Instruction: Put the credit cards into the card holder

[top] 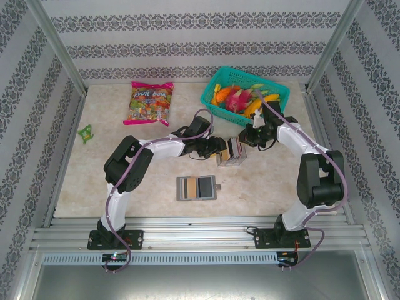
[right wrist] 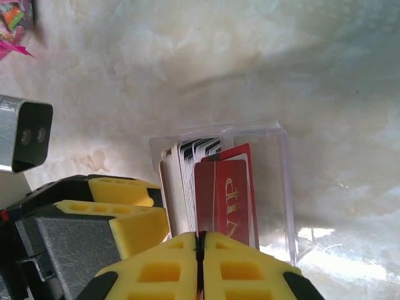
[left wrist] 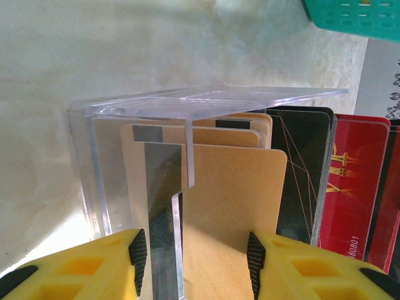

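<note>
your right gripper (right wrist: 200, 247) was pinched shut on a red credit card (right wrist: 222, 190) in the clear case (right wrist: 275, 181), which your half-closed left gripper (left wrist: 194, 256) clamped steady; next you needed to draw it out toward the card holder (top: 197, 187) lying open on the tabletop (top: 142, 197).

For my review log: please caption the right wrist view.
Right gripper shut on a red card standing in a clear box.
</note>
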Available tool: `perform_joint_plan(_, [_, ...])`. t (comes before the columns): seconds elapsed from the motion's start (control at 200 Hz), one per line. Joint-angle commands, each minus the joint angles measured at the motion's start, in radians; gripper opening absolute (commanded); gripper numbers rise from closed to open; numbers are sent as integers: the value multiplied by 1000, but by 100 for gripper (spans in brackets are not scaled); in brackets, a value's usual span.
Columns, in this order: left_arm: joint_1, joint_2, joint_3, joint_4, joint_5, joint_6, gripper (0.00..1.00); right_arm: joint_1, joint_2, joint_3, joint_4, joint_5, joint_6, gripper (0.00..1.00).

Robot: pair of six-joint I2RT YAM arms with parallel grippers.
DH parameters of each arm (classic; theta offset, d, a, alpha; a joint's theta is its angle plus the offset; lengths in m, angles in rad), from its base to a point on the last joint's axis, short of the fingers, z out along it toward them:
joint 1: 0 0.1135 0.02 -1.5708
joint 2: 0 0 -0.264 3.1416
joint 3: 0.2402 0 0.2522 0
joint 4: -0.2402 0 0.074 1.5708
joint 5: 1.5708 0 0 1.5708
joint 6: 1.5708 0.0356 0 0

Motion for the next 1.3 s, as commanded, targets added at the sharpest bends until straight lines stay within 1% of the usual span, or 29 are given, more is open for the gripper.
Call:
perform_joint_plan(0.0, [-20,19,35,24,19,-9,50,8,13,-5,39,-113,27,11])
perform_joint_plan(0.285, [-20,19,34,23,20,-8,49,3,17,-13,51,-128,36,12])
perform_joint_plan(0.4, [-20,20,35,23,20,-8,49,0,21,-12,54,-137,34,8])
perform_joint_plan(0.495, [-21,20,38,22,20,-8,49,-8,-2,-25,58,-87,41,2])
perform_joint_plan(0.56, [-20,18,39,19,21,-6,49,-18,-17,-33,69,-90,46,2])
perform_joint_plan(0.635, [-21,21,38,22,20,-7,49,-25,-20,-19,42,-81,30,2])
perform_joint_plan(0.704, [-21,23,42,21,24,-6,50,-27,-32,-10,11,-22,21,3])
perform_joint_plan(0.769, [-22,22,42,20,23,-6,50,-27,-53,-7,-11,31,1,1])
perform_joint_plan(0.914, [-22,23,40,22,22,-6,49,-27,-90,10,-73,152,-37,0])
perform_joint_plan(0.979, [-22,23,39,23,21,-7,49,-27,-104,6,-74,170,-46,0])
perform_joint_plan(1.099, [-22,23,41,24,24,-6,49,-28,-93,14,-88,133,-54,0])
perform_joint_plan(1.174, [-22,19,41,21,24,-3,49,-27,-101,20,-98,135,-54,0])
perform_joint_plan(1.259, [-22,15,39,21,21,0,49,-27,-138,11,-91,190,-60,0])
perform_joint_plan(1.299, [-22,15,41,18,22,2,50,-25,-159,11,-101,258,-59,0])
